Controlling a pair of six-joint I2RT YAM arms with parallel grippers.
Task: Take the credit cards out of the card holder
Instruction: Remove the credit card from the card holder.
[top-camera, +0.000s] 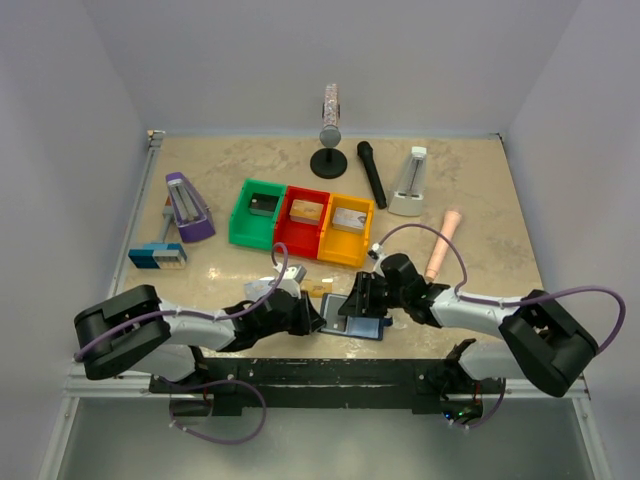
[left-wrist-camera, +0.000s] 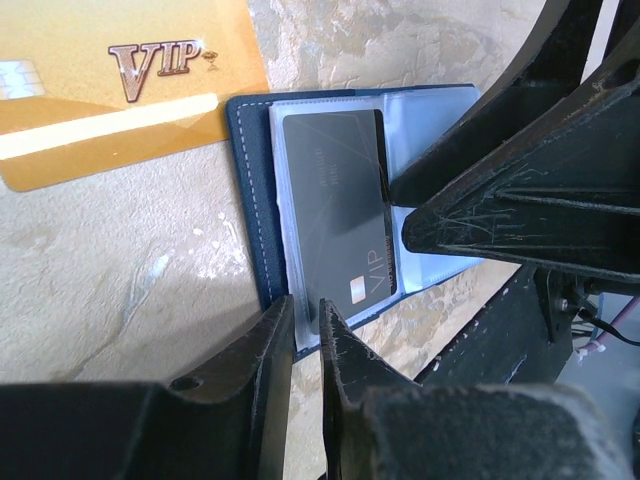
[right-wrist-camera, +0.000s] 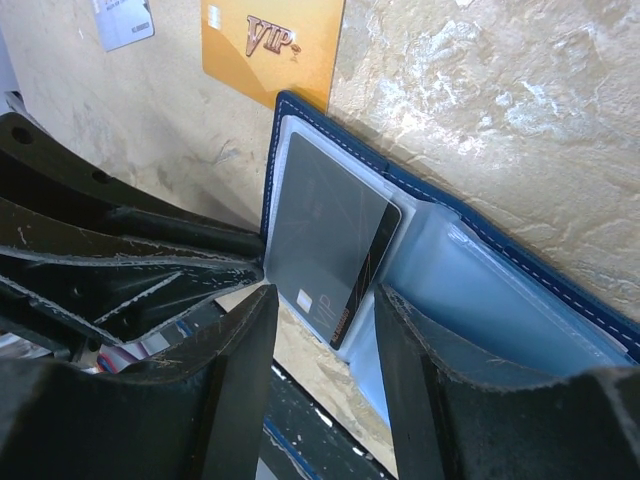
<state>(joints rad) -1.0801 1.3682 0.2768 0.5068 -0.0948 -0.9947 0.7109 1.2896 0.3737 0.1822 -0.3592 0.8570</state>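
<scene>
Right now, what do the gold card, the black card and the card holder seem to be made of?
The gold card: likely plastic, glossy metallic-gold finish; a bright glare band crosses it. The black card: probably plastic, dark satin face, only a soft sheen. The card holder: navy leather or imitation, matte, pale stitching along the edge; its pockets look like clear soft plastic, wrinkled and shiny.

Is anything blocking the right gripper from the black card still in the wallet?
Nothing visible does. A corner of the black card sits between the open fingers of the right gripper; the left gripper pinches the edge of the card holder beside it.
</scene>
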